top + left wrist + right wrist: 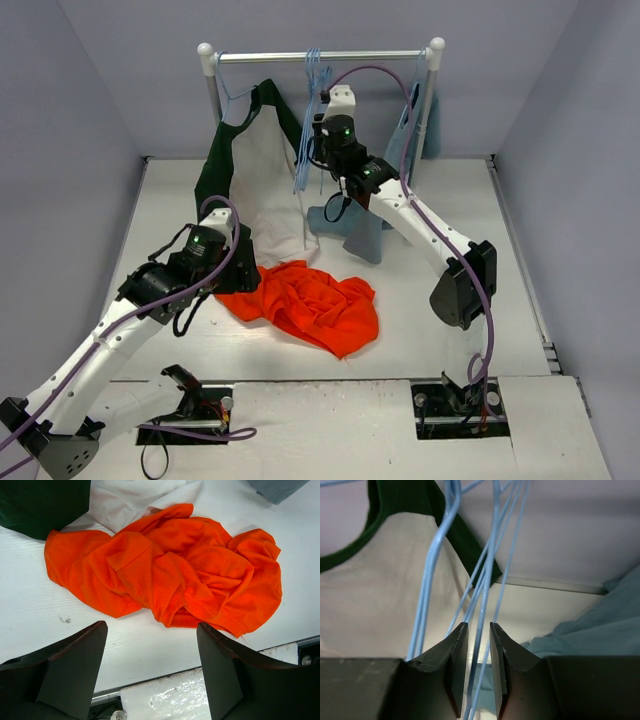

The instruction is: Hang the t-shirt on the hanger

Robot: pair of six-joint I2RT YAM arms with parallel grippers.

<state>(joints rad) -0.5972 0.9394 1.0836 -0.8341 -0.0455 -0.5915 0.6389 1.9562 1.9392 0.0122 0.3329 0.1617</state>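
The orange-red t-shirt (310,305) lies crumpled on the white table, and fills the middle of the left wrist view (175,575). My left gripper (238,262) hovers at the shirt's left edge; in its own view the gripper (151,625) is open, with only bare table between its fingers. Up at the rack, my right gripper (318,150) has reached the bunch of pale-blue hangers (308,130). The wrist view shows this gripper (479,625) with its jaws narrowly apart. One thin hanger wire (487,595) runs down through the gap, and I see no pad pressing on it.
A metal rack (320,56) stands at the back. A dark green-and-white garment (250,170) hangs from its left side, and a grey-blue garment (360,230) drapes onto the table behind the right arm. More grey-blue cloth (428,130) hangs by the right post.
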